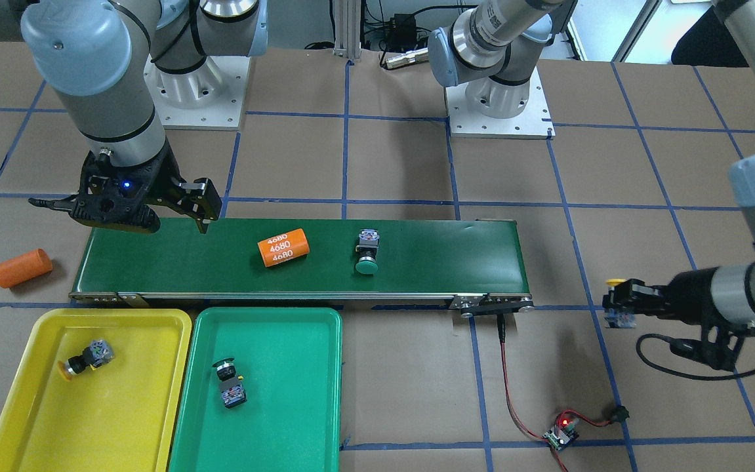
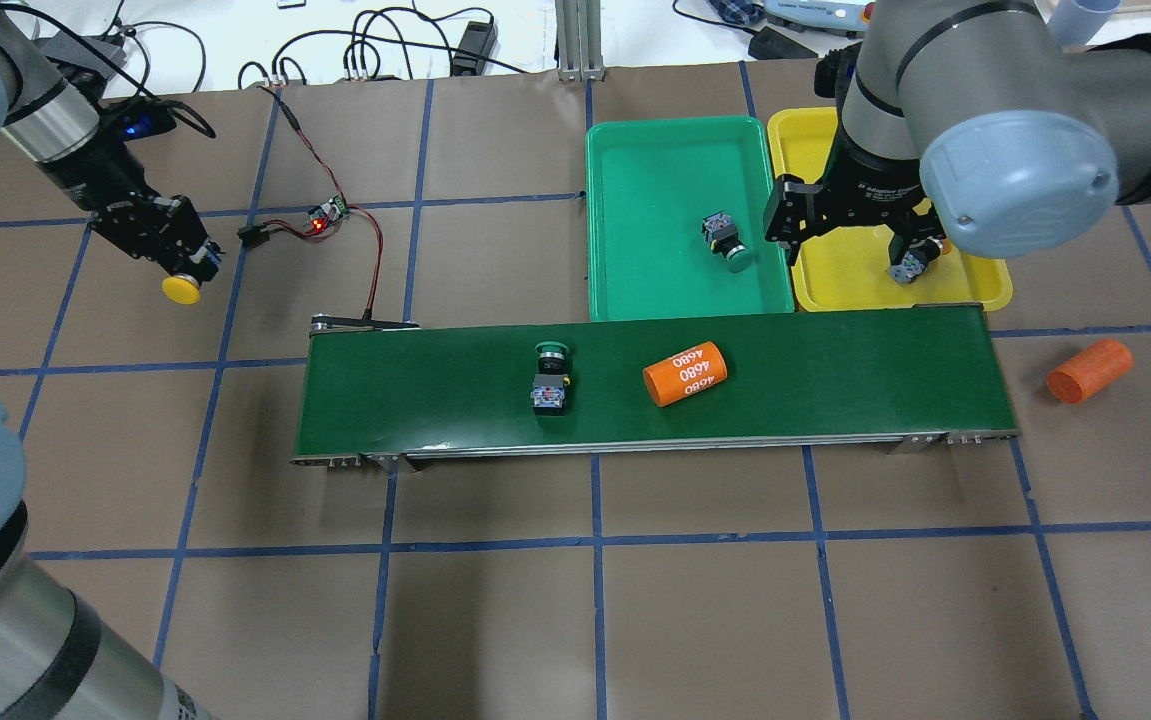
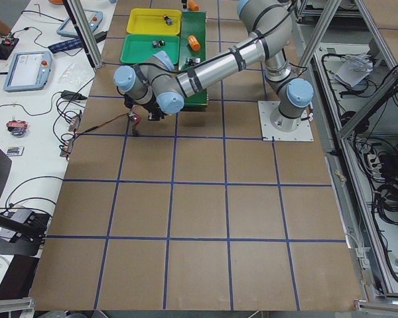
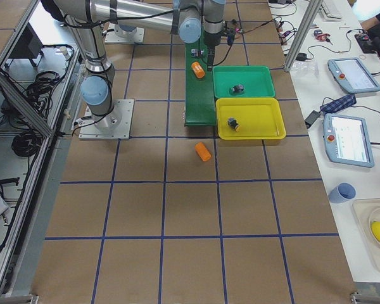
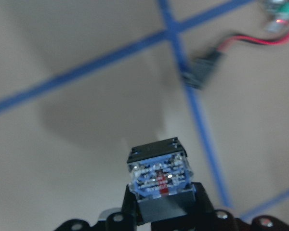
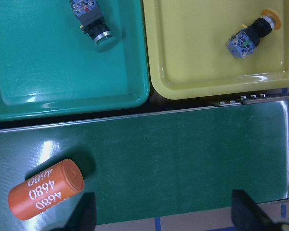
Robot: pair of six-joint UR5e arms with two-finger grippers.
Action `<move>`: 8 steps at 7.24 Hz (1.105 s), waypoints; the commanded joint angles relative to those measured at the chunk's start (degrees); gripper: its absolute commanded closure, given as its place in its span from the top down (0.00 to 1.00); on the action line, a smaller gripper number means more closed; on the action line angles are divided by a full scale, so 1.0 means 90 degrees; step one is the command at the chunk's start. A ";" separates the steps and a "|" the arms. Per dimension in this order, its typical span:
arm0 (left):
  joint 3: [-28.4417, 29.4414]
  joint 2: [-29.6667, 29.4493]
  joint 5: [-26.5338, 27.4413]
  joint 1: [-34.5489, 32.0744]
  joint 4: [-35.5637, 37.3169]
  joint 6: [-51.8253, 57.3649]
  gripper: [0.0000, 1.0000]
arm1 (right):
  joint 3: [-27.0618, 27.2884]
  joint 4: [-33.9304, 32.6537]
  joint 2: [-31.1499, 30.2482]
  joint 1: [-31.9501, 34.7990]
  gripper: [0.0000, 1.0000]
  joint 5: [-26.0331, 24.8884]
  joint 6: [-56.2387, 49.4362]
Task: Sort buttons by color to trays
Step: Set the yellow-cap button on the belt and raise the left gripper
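Observation:
My left gripper [image 2: 185,262] is off the conveyor's end, above the brown table, shut on a yellow-capped button [image 1: 618,303]; the left wrist view shows its contact block [image 5: 159,175] between the fingers. My right gripper [image 1: 124,216] hangs open and empty over the belt's other end, by the trays. One green-capped button [image 2: 550,375] lies on the belt. Another green button [image 6: 92,21] lies in the green tray [image 1: 298,406]. A yellow button [image 6: 250,33] lies in the yellow tray [image 1: 29,419].
An orange cylinder marked "4680" [image 1: 283,247] lies on the dark-green conveyor belt [image 1: 449,255]. A plain orange cylinder [image 1: 21,267] rests on the table beyond the belt's end. A small circuit board with a red light [image 2: 325,213] and its wires lie near my left gripper.

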 commanded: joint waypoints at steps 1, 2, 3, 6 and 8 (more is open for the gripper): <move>-0.1622 0.1204 -0.0059 -0.0529 0.0395 -0.1082 0.00 | 0.0013 -0.0040 0.0039 0.0005 1.00 -0.0003 -0.0069; -0.2171 0.1625 -0.0078 -0.0714 0.0744 -0.1799 0.00 | 0.0013 -0.0021 0.0107 0.0005 1.00 -0.0003 -0.0089; -0.2476 0.1784 -0.0011 -0.1248 0.1589 -0.2560 0.00 | 0.0013 -0.0021 0.0117 0.0005 1.00 0.0016 -0.0089; -0.2957 0.1727 -0.0001 -0.1975 0.2893 -0.3116 0.00 | 0.0013 -0.0050 0.0117 0.0005 1.00 -0.0003 -0.0031; -0.3171 0.1658 0.0019 -0.2005 0.3003 -0.3105 0.78 | 0.0013 -0.0050 0.0117 0.0005 1.00 -0.0003 0.0018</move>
